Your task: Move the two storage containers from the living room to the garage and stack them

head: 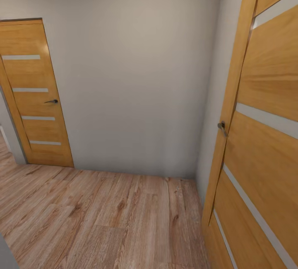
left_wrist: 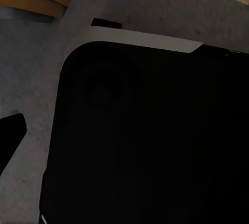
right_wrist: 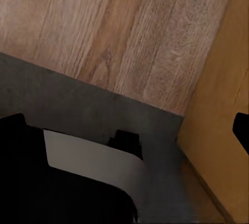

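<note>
The two storage containers are out of view. In the left wrist view my left gripper (left_wrist: 124,136) hangs over my black base (left_wrist: 150,141); one dark fingertip (left_wrist: 10,136) shows at the picture's edge and nothing is held. My right gripper (right_wrist: 124,125) also holds nothing, with one fingertip (right_wrist: 241,129) at the edge beside a wooden door (right_wrist: 223,130). Under the base lies grey, mottled floor (left_wrist: 36,73), which meets light wood planks (right_wrist: 119,32).
A short hallway with a wood-plank floor (head: 95,215) ends at a plain pale wall (head: 132,82). A closed wooden door (head: 35,95) stands at the far left. An open wooden door (head: 260,144) with a metal handle (head: 222,128) is close on my right.
</note>
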